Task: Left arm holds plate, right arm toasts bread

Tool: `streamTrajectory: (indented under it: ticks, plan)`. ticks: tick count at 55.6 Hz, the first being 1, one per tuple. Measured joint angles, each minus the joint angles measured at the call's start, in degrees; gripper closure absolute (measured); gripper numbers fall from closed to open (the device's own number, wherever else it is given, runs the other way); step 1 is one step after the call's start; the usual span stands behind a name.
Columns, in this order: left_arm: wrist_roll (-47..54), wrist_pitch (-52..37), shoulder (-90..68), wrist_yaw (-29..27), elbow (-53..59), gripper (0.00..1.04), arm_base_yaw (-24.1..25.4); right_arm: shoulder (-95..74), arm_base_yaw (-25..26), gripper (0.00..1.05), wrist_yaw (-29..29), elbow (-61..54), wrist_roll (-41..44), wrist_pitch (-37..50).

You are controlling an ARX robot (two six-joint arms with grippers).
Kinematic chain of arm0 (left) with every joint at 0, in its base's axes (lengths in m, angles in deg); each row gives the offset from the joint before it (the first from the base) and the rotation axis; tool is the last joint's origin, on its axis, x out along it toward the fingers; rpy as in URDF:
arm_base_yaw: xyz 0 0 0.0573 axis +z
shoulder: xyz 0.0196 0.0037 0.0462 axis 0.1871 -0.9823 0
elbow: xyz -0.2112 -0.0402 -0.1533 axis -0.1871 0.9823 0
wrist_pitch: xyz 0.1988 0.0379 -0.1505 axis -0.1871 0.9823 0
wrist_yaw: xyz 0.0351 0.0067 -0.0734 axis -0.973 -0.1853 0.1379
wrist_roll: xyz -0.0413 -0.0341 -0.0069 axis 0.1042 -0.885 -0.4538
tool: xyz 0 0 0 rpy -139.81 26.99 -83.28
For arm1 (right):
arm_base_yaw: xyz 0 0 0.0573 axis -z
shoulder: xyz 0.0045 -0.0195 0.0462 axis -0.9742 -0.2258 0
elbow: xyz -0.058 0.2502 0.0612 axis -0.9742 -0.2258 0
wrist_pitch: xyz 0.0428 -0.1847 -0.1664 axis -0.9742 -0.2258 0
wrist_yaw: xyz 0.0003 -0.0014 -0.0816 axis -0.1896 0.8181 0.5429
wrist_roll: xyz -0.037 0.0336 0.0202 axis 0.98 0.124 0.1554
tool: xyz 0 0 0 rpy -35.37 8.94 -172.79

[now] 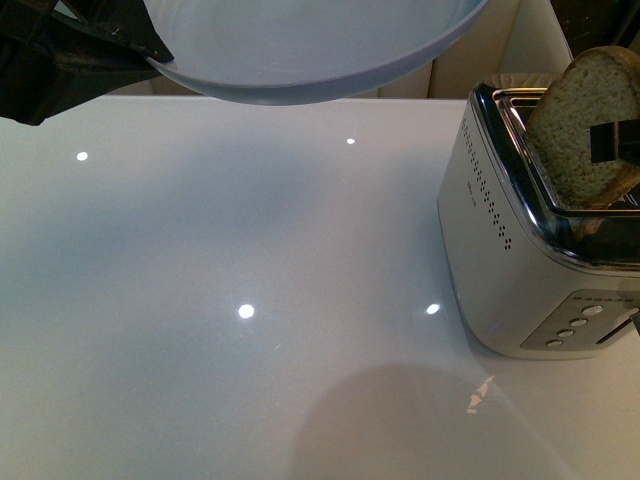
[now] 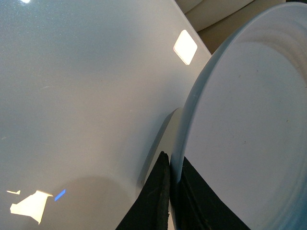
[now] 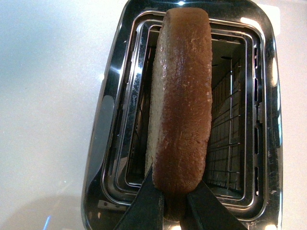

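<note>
Nearest, bare glossy white table (image 1: 200, 380), lamp glints only. Further back, steel toaster (image 1: 520, 270), two slots on top. Standing upright over one slot: bread (image 1: 585, 120), lower edge at the slot mouth, most of the slice clear above the toaster's top. Other slot empty, wire guides showing. Pinched at one crust end by right gripper (image 3: 175, 206), set narrow, a finger on each face. Likely light, soft, crumbly; dents under a hard squeeze, so best held lightly across the faces near the crust, where firmest. Should slide down under own weight once let go, if square to the slot.

Farthest, up and left of the toaster, well apart from it: plate (image 1: 300, 50), held up off the table, nothing in it. Clamped at the rim by left gripper (image 2: 173, 191), closed with a finger on each side of the edge. Probably stiff, smooth, slippery, breakable. Held by the rim alone, so prone to tip; wants a firm bite and a level carry.
</note>
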Motion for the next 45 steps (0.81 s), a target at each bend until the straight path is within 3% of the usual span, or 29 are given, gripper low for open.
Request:
streamTrajectory:
  ticks: [14, 39, 45]
  plan:
    - [-0.02, 0.00, 0.00, 0.00, 0.00, 1.02, 0.02, -1.27, 0.11, 0.98, -0.46, -0.76, -0.24, 1.62]
    - [-0.13, 0.00, 0.00, 0.00, 0.00, 1.02, 0.00, 0.94, 1.07, 0.36, -1.92, -3.52, -1.11, 1.62]
    - [-0.13, 0.00, 0.00, 0.00, 0.00, 1.02, 0.02, 4.85, 1.73, 0.16, -2.73, -3.76, -1.29, 1.14]
